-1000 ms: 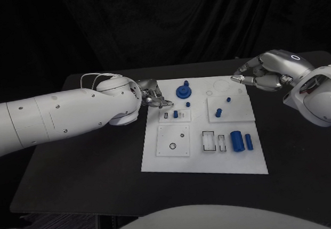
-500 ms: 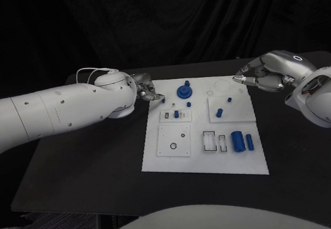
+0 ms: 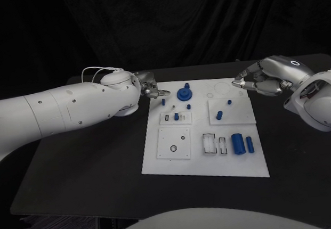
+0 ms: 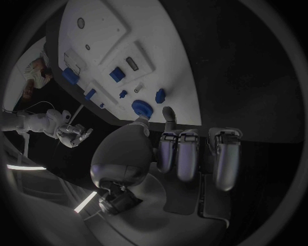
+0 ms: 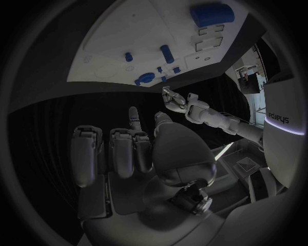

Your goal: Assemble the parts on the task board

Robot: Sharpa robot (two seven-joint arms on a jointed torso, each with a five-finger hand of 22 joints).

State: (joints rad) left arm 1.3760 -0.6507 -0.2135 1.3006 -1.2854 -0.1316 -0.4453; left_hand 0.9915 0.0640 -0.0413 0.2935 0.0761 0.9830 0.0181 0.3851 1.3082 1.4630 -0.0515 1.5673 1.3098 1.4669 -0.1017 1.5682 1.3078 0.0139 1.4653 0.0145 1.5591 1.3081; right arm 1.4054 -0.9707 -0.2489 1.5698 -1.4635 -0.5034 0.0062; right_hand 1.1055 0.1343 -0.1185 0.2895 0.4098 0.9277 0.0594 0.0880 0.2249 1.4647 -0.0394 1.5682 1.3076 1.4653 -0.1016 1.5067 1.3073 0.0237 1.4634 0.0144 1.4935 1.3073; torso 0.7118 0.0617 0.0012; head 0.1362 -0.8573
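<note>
Task board sits mid-bench, white plate with blue parts on it. Round blue knob part stands near the far edge, left of centre; small blue peg just beside it toward the left robot hand. Short blue cylinder lies on the raised right-hand panel, tiny blue stud near it. Two larger blue cylinders lie side by side at the near right part of the board, next to the rectangular slots. Left robot hand is at the board's far-left corner, fingers curled in, one fingertip extended near the knob part; can't tell if it's touching or pinching anything. Right robot hand is over the board's far-right corner, fingers curled in, nothing visible in it in the right wrist view.
</note>
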